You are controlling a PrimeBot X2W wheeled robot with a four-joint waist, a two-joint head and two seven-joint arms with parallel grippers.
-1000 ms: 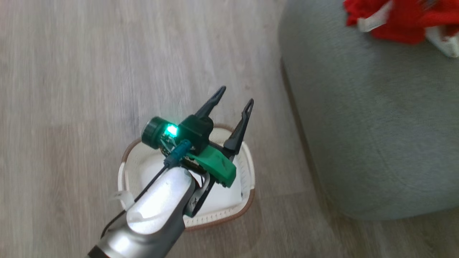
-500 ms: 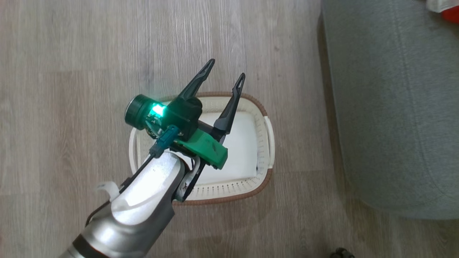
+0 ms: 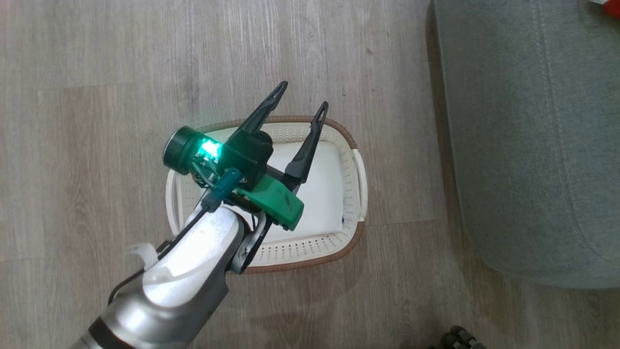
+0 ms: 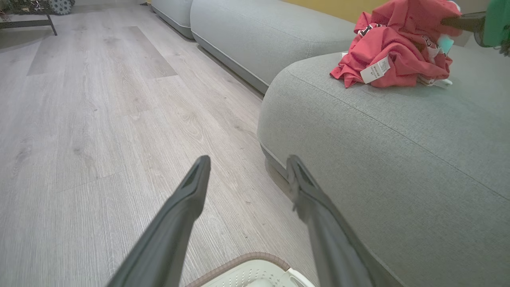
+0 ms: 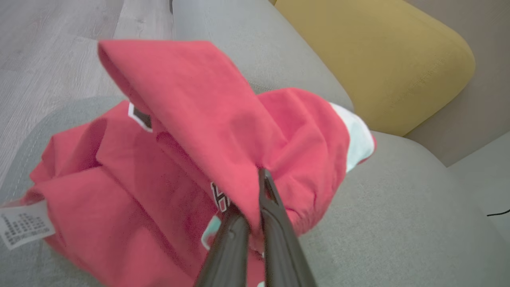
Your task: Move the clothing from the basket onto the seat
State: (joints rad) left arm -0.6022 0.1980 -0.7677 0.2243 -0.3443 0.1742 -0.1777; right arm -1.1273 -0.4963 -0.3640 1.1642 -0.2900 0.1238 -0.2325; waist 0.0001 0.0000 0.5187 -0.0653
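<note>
Right gripper (image 5: 257, 191) is pinched shut on a raised fold of the red clothing (image 5: 191, 119), rest heaped on the seat (image 5: 378, 207), so best lower, open, back straight out without snagging; left gripper (image 3: 303, 93) hangs spread over the basket (image 3: 300, 252).

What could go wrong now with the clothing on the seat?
1. The right jaws are shut on a fold of the red clothing above the grey seat; withdrawing before opening could drag the pile off.
2. The left jaws hang open over the white basket; descending could knock it.
</note>
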